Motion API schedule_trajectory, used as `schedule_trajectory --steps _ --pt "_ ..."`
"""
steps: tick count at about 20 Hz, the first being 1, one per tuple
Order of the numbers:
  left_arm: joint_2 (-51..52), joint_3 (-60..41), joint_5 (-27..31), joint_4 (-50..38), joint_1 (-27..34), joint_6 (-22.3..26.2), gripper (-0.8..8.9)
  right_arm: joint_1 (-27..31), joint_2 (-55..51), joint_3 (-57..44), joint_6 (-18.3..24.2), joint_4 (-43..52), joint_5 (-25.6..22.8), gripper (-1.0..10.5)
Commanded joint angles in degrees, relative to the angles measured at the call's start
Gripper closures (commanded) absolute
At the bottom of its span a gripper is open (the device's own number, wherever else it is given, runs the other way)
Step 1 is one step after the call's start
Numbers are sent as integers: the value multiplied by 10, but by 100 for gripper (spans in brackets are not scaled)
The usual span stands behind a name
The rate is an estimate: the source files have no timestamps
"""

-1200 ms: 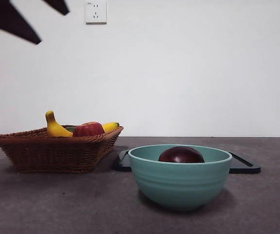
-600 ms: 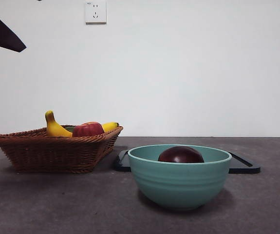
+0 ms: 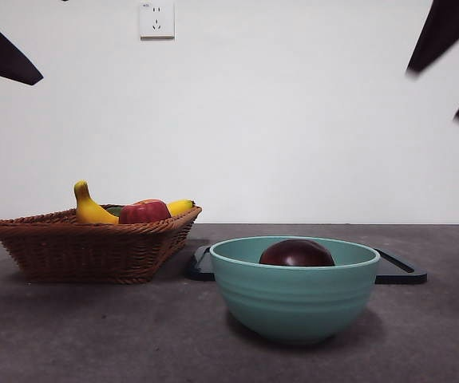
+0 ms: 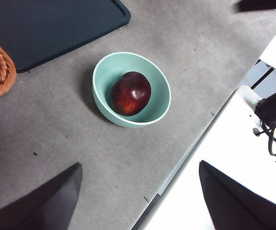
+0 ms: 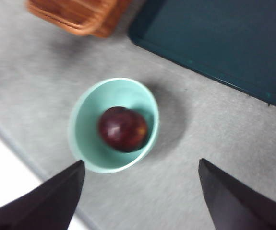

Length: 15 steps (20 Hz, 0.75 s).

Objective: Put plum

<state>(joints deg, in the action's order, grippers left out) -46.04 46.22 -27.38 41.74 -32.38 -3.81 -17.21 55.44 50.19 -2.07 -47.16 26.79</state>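
Note:
The plum (image 3: 297,254) is dark maroon and glossy. It lies inside the teal bowl (image 3: 293,299) near the table's front, free of both grippers. From high above, the left wrist view shows the plum (image 4: 130,93) in the bowl (image 4: 162,86), with my left gripper (image 4: 140,165) open and holding nothing. In the blurred right wrist view my right gripper (image 5: 141,162) is also open, well above the plum (image 5: 123,129) and bowl (image 5: 86,129). In the front view two dark jaws of the right gripper (image 3: 434,96) show at the top right, and a black tip (image 3: 1,52) at the top left.
A wicker basket (image 3: 85,247) at the left holds bananas (image 3: 92,209) and a red apple (image 3: 144,212). A dark tray (image 3: 401,271) lies flat behind the bowl. The table's front edge (image 4: 186,153) runs close to the bowl.
The dark jaws at the top left drew back up and left, leaving one tip. Two jaws have come into the front view at the top right. Plum and bowl have not moved.

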Motion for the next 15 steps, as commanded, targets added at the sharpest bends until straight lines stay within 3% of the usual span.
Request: schedule_trajectory --steps 1,7,9,15 --pt "-3 4 -4 -6 -3 -1 421 -27 32 -25 -34 59 -17 570" --pt "-3 4 -3 -6 -3 -1 421 -99 132 -45 -40 139 -86 570" --pt "-3 4 -3 -6 -3 -1 421 -116 160 -45 -49 163 -112 628" --pt "-3 4 -3 -6 -3 -1 421 -141 223 -45 -59 195 -139 691"
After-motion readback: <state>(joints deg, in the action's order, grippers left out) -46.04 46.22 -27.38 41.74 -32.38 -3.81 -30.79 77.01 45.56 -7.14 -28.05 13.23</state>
